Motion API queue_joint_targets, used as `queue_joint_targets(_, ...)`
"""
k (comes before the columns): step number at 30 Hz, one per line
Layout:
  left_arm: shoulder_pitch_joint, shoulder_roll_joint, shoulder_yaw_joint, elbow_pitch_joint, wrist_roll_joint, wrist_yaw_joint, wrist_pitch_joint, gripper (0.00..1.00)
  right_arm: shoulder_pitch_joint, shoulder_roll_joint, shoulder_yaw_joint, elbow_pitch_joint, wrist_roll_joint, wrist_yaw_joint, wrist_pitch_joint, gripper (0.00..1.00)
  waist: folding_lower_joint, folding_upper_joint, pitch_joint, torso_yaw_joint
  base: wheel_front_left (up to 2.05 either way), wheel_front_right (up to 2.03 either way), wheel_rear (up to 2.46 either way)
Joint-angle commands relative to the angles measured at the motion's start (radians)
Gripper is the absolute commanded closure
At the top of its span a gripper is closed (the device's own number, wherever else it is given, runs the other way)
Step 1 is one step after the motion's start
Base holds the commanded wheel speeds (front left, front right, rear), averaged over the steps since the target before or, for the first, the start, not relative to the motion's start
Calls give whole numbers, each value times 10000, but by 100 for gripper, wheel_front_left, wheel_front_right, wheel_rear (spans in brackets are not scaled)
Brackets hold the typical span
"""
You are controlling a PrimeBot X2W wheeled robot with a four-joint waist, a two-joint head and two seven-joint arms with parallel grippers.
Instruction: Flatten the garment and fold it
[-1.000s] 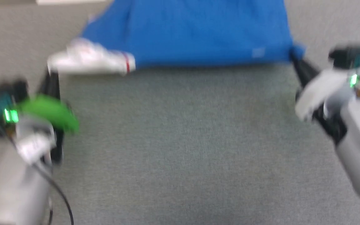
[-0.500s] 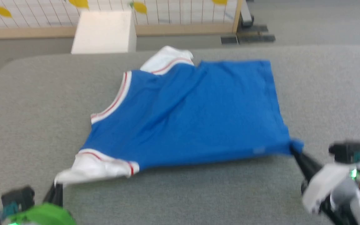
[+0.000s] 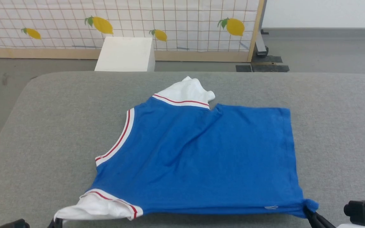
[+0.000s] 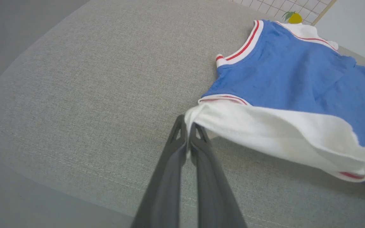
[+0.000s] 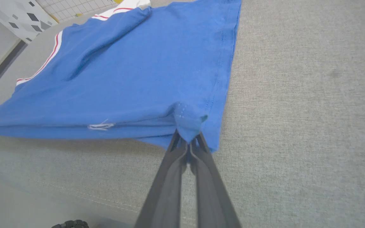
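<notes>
Reader: Placement first: where does the shirt (image 3: pixel 201 152) lie?

Legend: It lies spread across the middle of the grey padded table (image 3: pixel 43 126), plain blue side up, with the collar (image 3: pixel 122 136) toward the robot's left and the hem toward its right. The far sleeve (image 3: pixel 187 91) is bunched at the back edge. The near edge is raised slightly off the padding.

Reader: Why is that edge raised?

Legend: Both grippers hold it. The left gripper (image 4: pixel 187 128), fingers pressed together, pinches the tip of the near white sleeve (image 4: pixel 265 133). The right gripper (image 5: pixel 187 141), likewise closed, pinches the near hem corner (image 5: pixel 188 122), which puckers into a small tuft of cloth above the fingertips.

Reader: Why those two spots?

Legend: They are the two ends of one long side. Holding both, well apart, lets the arms draw the cloth taut between them, which probably serves to smooth the body. Shallow creases run across the blue cloth near the collar, so flattening looks unfinished, and folding is judged to come afterwards.

Reader: What is the main risk?

Legend: A thin pinch on a sleeve tip may slip if the pull is uneven.
</notes>
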Motion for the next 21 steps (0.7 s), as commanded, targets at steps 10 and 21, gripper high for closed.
queue_joint_targets(10, -3272, -201, -733, 1575, 348, -1252, 176, 100, -1279, -122, 63, 516, -524, -21, 466, 100, 1, 120, 785, 29, 0, 0, 0)
queue_joint_targets(21, -6554, -1041, -1511, 4452, 742, -2446, 218, 100, -3752, -736, 841, 2295, -332, -21, 489, 100, 1, 120, 1837, -164, 0, 0, 0)
